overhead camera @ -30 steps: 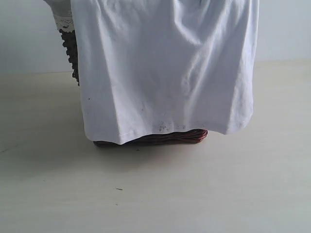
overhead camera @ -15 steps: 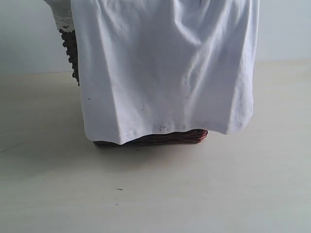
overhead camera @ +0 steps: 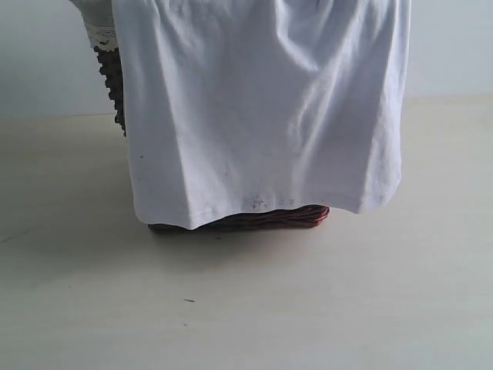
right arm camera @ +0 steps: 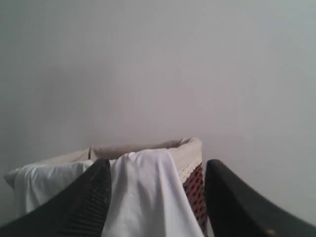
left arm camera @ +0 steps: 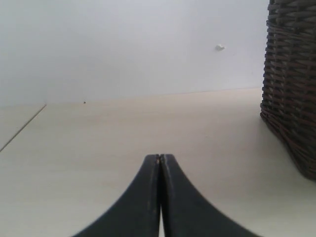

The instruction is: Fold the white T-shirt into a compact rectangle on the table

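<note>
The white T-shirt (overhead camera: 262, 116) hangs draped over the front of a dark wicker basket (overhead camera: 112, 85), its hem just above the table (overhead camera: 246, 308). Neither gripper shows in the exterior view. In the right wrist view my right gripper (right arm camera: 158, 165) is open, its fingers (right arm camera: 91, 197) wide apart. The T-shirt (right arm camera: 148, 197) lies over the basket's rim between and beyond them, and I cannot tell whether they touch it. My left gripper (left arm camera: 160, 157) is shut with nothing in it, well above the bare table (left arm camera: 123, 128), with the basket (left arm camera: 291, 89) off to one side.
The basket has a cream lining with lace trim (overhead camera: 100, 35) and a reddish base (overhead camera: 293, 217) showing under the hem. A pale wall (overhead camera: 46, 54) stands behind the table. A seam in the tabletop (left arm camera: 22, 126) runs beside the left gripper.
The shirt's hem has not stirred in the exterior view. Nothing differs there.
</note>
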Motion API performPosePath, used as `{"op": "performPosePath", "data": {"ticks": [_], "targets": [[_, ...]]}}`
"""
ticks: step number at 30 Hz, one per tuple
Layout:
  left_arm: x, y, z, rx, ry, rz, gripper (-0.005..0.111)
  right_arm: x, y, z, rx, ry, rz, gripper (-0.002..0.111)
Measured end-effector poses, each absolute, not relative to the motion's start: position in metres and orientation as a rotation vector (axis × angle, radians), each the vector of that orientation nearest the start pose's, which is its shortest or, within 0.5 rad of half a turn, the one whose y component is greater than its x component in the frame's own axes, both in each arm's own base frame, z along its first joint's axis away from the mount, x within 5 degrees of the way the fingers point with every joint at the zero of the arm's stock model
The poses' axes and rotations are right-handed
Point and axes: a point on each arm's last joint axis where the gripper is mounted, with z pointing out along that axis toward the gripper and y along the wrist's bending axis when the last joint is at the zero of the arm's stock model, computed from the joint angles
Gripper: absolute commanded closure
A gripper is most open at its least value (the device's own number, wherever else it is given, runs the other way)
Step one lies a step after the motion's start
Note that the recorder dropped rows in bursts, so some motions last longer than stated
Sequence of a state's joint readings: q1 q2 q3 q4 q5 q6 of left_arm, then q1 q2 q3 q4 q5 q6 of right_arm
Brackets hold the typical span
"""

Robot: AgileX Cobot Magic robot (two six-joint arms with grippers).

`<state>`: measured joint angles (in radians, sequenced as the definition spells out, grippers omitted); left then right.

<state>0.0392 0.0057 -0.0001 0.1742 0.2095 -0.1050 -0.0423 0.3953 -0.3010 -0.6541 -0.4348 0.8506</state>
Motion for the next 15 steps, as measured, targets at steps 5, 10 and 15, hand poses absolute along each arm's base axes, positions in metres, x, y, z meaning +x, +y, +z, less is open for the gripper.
{"op": "performPosePath", "data": {"ticks": [5,10,15], "targets": [[0.056,0.005,0.194,-0.005,1.697,0.109,0.107,0.146,0.026,0.334,-0.139,1.441,0.381,0.052],[0.056,0.005,0.194,-0.005,1.697,0.109,0.107,0.206,0.032,0.334,-0.263,1.568,0.4,0.052],[0.056,0.005,0.194,-0.005,1.697,0.109,0.107,0.25,0.033,0.317,-0.306,1.675,0.418,0.058]]}}
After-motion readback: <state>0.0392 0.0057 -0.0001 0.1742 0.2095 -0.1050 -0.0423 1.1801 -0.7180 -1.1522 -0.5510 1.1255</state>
